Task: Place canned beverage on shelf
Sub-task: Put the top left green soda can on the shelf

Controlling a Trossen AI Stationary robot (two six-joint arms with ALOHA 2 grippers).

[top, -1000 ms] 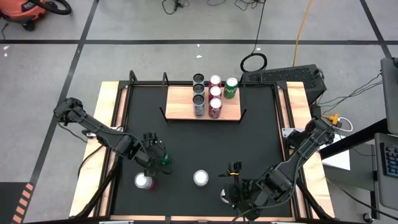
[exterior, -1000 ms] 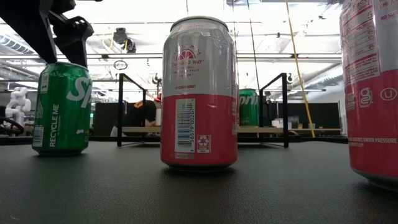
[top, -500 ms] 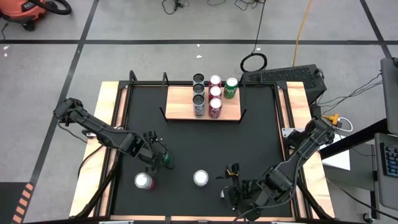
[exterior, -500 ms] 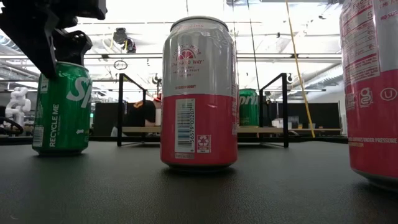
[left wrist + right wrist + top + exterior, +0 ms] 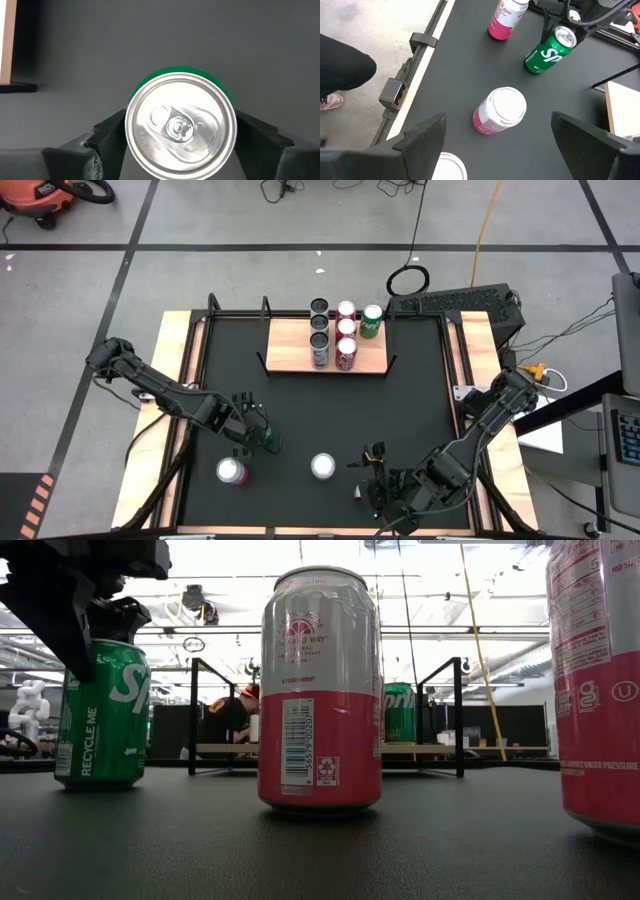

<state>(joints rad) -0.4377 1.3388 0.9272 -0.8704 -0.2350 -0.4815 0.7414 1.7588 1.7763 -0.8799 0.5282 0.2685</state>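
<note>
The left hand (image 5: 262, 436) is down around a green Sprite can (image 5: 180, 131) on the near-left part of the black worktop (image 5: 330, 410). Its two fingers (image 5: 107, 131) flank the can's top on either side, very close to the rim, though the views do not settle whether they are pressing on it yet. The can stands upright on the mat.

The right hand (image 5: 372, 480) sits low near the front edge with its fingers spread wide and nothing between them. A pink-and-white can (image 5: 500, 111) stands just ahead of it, and another pink can (image 5: 232, 471) stands near the green one.

The shelf (image 5: 290, 350) lies at the far side, carrying seven upright cans (image 5: 340, 335) in three rows.
</note>
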